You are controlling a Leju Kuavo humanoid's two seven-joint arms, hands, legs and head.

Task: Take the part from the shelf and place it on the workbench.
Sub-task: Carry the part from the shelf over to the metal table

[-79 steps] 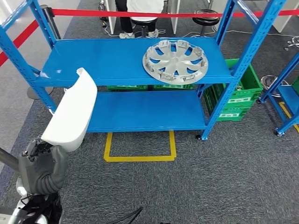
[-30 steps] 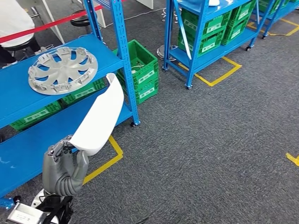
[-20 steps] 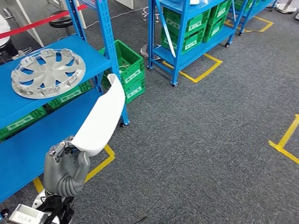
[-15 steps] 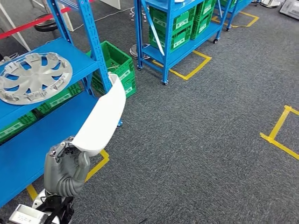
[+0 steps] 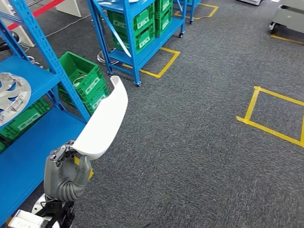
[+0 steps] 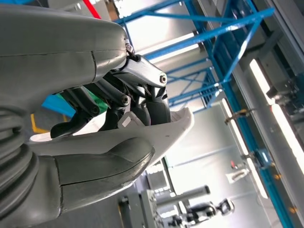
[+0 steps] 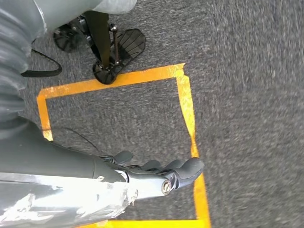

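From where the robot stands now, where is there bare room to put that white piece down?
The left hand holds the white part. Widest bare patch: grey carpet between the blue shelf and the yellow floor square. The shelf's lower board is partly bare. It is crowded around the green crates and the hubcap. I see no workbench.

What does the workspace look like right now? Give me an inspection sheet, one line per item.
Surface: grey carpet floor with yellow tape squares; no workbench seen.
Job's things: white curved part held up in the left hand, off the blue shelf.
Clutter: silver wheel cover on the shelf's upper level; green crates beside and under the racks.
Hands: left hand grips the part's lower end, fingers on one face and the thumb on the other; right hand hangs over the floor, fingers extended, holding nothing.
Cables: a dark cable on the floor.
Surroundings: a second blue rack with crates; red barrier tape.
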